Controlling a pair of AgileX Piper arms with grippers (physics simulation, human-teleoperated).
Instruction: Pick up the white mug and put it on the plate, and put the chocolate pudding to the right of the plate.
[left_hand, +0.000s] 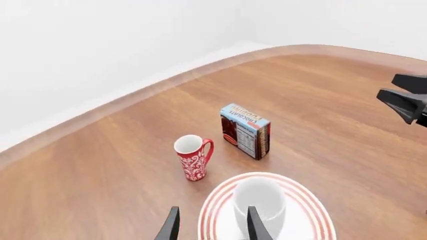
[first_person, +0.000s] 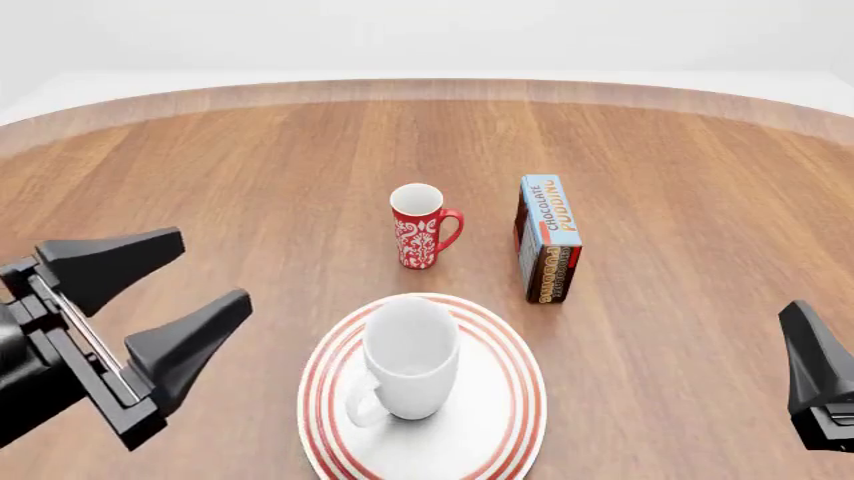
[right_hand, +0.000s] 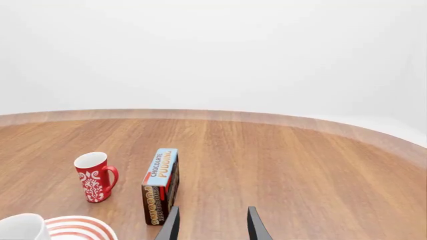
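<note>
Already the white mug (first_person: 410, 358) sat on the plate (first_person: 514, 400); we judged our spread, empty right claw (right_hand: 211, 225) had the chocolate pudding (first_person: 547, 238) off to its left, while the left claw (first_person: 154, 300) hung spread, empty.

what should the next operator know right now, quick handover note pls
Left end effector: open, empty, to the left of the plate.
Right end effector: open, empty, low at the right.
Mug: upright on the plate. Done.
Pudding: upright on the table behind the plate's right edge, beside the red mug, not yet to the plate's right.
Left: move the pudding to the plate's right, probably with the right arm.
</note>
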